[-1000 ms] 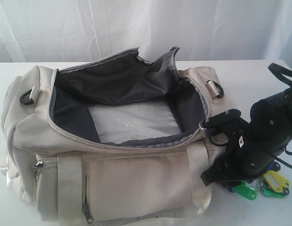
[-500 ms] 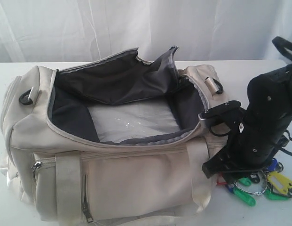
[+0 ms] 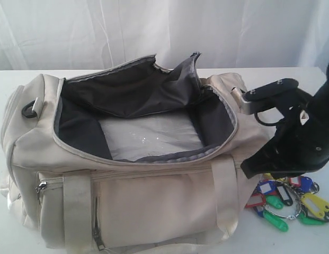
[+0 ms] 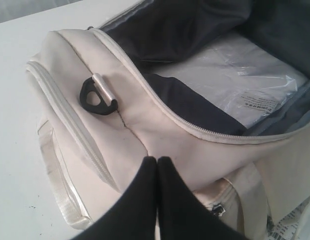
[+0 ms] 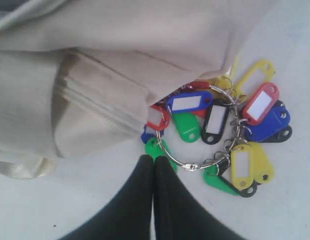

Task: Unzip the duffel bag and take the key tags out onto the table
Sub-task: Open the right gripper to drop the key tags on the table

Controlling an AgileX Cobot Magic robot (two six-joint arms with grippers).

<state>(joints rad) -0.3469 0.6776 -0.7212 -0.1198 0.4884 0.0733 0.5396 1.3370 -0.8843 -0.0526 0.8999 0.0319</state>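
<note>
The cream duffel bag [image 3: 153, 206] lies on the white table [image 3: 291, 79], unzipped, with its dark grey lining showing. To the right of the bag, a bunch of key tags [image 3: 286, 201] in several colours rests on the tabletop, held together by a metal ring [image 5: 204, 160]. My right gripper [image 5: 154, 159] is shut and empty, well above the key tags. In the exterior view the right arm [image 3: 296, 143] hangs above the tags. My left gripper [image 4: 157, 160] is shut and empty, close over the bag's end panel.
A clear plastic packet [image 3: 148, 137] lies flat inside the bag. A black clip [image 4: 97, 97] sits on the bag's end near my left gripper. White curtains [image 3: 153, 26] hang behind the table. Bare tabletop [image 4: 25, 60] shows beyond the bag's end.
My right gripper has let go of the key tags, lifted up and to the right, and shut. The tags now lie uncovered on the table. The left gripper has stayed shut.
</note>
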